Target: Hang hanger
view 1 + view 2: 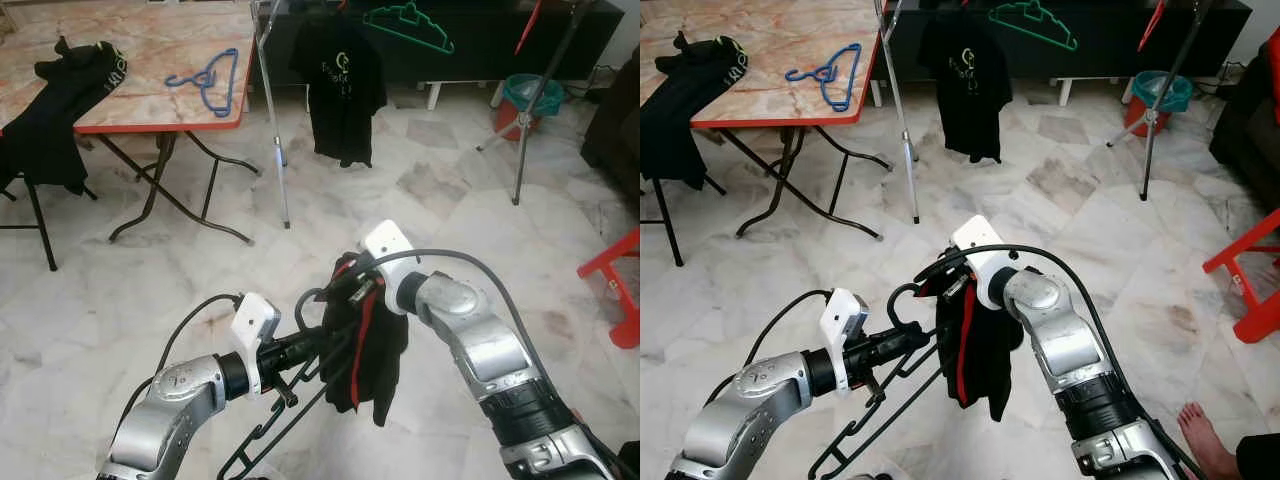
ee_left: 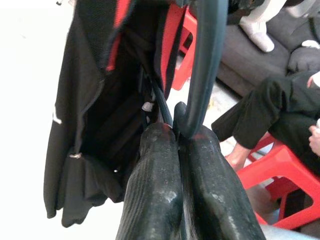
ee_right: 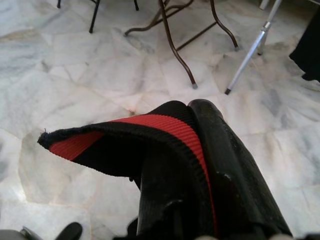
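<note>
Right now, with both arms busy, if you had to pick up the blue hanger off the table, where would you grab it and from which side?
Probably the blue hanger by its long straight bar, coming from above: it lies flat on the table near the edge, so a tool can pinch that bar there, while the hook end looks harder to catch.

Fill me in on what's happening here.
The left gripper is shut on a black hanger near its hook. The right gripper pinches a black garment with red trim beside it. Both are held over the marble floor, short of the clothes rack, where a black T-shirt already hangs.
</note>
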Motion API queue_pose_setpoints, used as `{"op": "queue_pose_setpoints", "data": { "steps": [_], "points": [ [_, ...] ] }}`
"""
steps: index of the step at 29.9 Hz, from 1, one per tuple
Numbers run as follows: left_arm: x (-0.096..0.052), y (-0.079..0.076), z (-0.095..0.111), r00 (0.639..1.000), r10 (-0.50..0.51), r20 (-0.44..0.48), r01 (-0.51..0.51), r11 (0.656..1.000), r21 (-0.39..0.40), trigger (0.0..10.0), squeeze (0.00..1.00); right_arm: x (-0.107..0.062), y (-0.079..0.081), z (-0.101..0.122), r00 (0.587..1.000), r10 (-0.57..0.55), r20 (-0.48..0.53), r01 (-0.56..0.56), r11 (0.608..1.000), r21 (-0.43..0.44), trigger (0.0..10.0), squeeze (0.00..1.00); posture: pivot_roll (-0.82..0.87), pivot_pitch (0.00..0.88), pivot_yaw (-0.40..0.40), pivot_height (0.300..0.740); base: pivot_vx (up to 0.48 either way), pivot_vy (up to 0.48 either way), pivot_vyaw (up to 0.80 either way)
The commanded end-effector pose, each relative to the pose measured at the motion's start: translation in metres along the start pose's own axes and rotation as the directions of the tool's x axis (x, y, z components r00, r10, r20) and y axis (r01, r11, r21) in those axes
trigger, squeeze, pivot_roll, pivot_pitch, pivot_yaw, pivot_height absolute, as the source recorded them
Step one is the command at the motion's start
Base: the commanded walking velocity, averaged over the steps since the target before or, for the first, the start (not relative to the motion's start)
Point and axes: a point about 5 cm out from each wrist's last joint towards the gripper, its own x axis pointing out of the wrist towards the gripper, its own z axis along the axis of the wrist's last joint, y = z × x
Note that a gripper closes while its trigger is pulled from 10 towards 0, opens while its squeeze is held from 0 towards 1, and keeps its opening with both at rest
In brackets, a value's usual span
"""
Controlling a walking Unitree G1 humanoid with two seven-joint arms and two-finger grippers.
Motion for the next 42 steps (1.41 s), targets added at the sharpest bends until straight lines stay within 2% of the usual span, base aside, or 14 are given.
{"op": "queue_pose_setpoints", "data": {
  "steps": [1,7,9,16,20,25,27,32,34,40,42],
  "points": [
    [0.001,-0.004,0.000,1.000,-0.021,-0.015,0.021,1.000,0.006,10.0,0.00,-0.002,0.004,0.008,0.999,0.032,0.031,-0.031,0.999,-0.027,10.0,0.00,0.05,0.120,-0.011,0.740,0.000,0.000,0.00],
    [0.006,-0.001,0.002,1.000,0.013,0.007,-0.013,1.000,0.018,10.0,0.00,-0.003,0.019,0.017,0.989,0.127,0.072,-0.124,0.992,-0.038,10.0,0.00,0.05,0.121,-0.011,0.740,0.000,0.000,0.00],
    [0.008,-0.002,0.002,1.000,0.008,0.012,-0.008,1.000,0.007,10.0,0.00,-0.005,0.026,0.020,0.980,0.179,0.086,-0.173,0.982,-0.068,10.0,0.00,0.04,0.122,-0.011,0.740,0.000,0.000,0.00],
    [0.009,-0.002,0.000,1.000,0.012,0.007,-0.012,1.000,0.005,10.0,0.00,-0.012,0.034,0.023,0.958,0.259,0.120,-0.247,0.963,-0.105,10.0,0.00,0.04,0.124,-0.010,0.740,0.000,0.000,0.00],
    [0.009,0.000,0.000,0.999,0.032,0.012,-0.032,0.999,0.005,10.0,0.00,-0.017,0.045,0.030,0.929,0.338,0.153,-0.319,0.938,-0.134,10.0,0.00,0.04,0.126,-0.010,0.740,0.000,0.000,0.00],
    [0.013,0.002,-0.001,0.998,0.068,0.018,-0.068,0.998,0.010,10.0,0.00,-0.028,0.069,0.038,0.847,0.491,0.204,-0.457,0.869,-0.190,10.0,0.00,0.04,0.129,-0.009,0.740,0.000,0.000,0.00],
    [0.014,0.003,-0.001,0.997,0.078,0.021,-0.078,0.997,0.009,10.0,0.00,-0.030,0.073,0.038,0.831,0.516,0.208,-0.480,0.854,-0.201,10.0,0.00,0.04,0.129,-0.009,0.740,0.000,0.000,0.00],
    [0.015,0.006,0.001,0.993,0.112,0.036,-0.113,0.994,0.014,10.0,0.00,-0.033,0.073,0.042,0.822,0.514,0.244,-0.481,0.857,-0.186,10.0,0.00,0.04,0.129,-0.009,0.740,0.000,0.000,0.00],
    [0.017,0.009,0.005,0.988,0.139,0.071,-0.140,0.990,0.008,10.0,0.00,-0.038,0.074,0.047,0.794,0.529,0.299,-0.504,0.849,-0.162,10.0,0.00,0.04,0.125,-0.009,0.740,0.000,0.000,0.00],
    [0.021,0.007,0.013,0.984,0.124,0.131,-0.121,0.992,-0.025,10.0,0.00,-0.042,0.073,0.041,0.786,0.540,0.299,-0.519,0.841,-0.153,10.0,0.00,0.04,0.121,-0.010,0.740,0.000,0.000,0.00],
    [0.022,0.007,0.015,0.981,0.125,0.146,-0.121,0.992,-0.033,10.0,0.00,-0.044,0.071,0.044,0.775,0.520,0.359,-0.521,0.847,-0.103,10.0,0.00,0.04,0.118,-0.010,0.740,0.000,0.000,0.00]
  ]
}}
